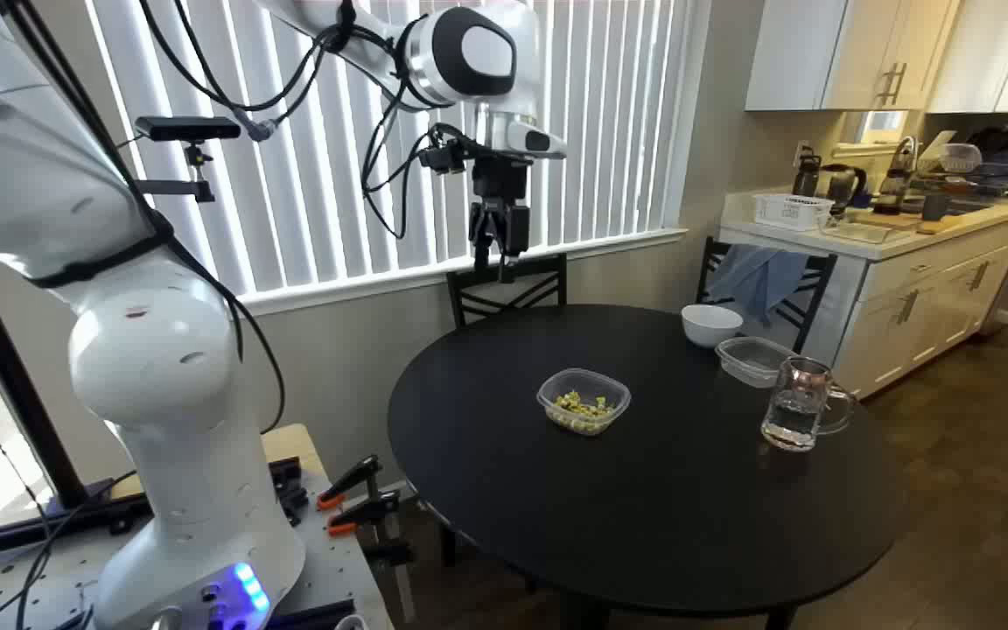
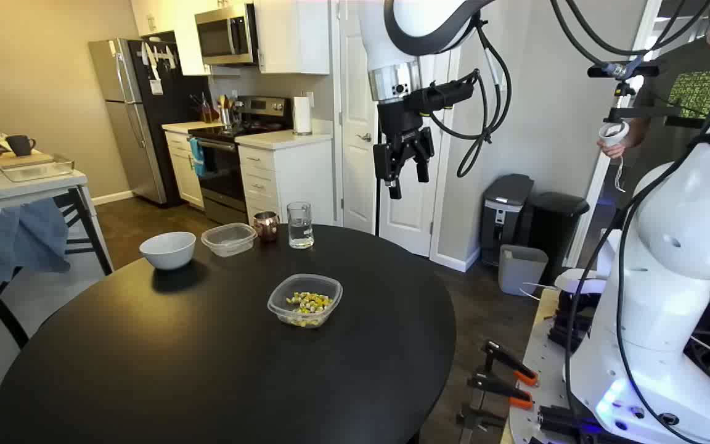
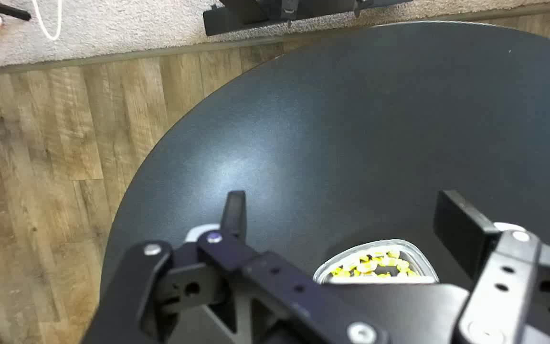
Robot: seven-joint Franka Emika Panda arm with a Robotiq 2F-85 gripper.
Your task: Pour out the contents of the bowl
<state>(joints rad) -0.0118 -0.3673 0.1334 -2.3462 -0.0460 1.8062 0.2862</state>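
The bowl, a small shallow clear container with a squarish-round rim, stands upright on the round black table in both exterior views (image 1: 587, 378) (image 2: 306, 283). The contents, a small heap of yellow-tan bits, lie on its bottom in both exterior views (image 1: 587, 406) (image 2: 310, 301). My gripper (image 1: 493, 268) is well above the table and apart from the bowl; it also shows in an exterior view (image 2: 409, 185). In the wrist view the gripper (image 3: 344, 210) has its fingers wide apart with nothing between them. The bowl (image 3: 420, 262) is partly hidden there behind the gripper's body.
The black table (image 1: 644, 516) also holds an opaque white bowl (image 2: 168, 251), another clear container (image 2: 230, 240), a copper mug (image 2: 266, 227) and a tall glass mug with clear liquid (image 2: 300, 229). Chairs (image 1: 513, 293) stand at the table's edge. A person (image 2: 694, 80) stands behind the arm.
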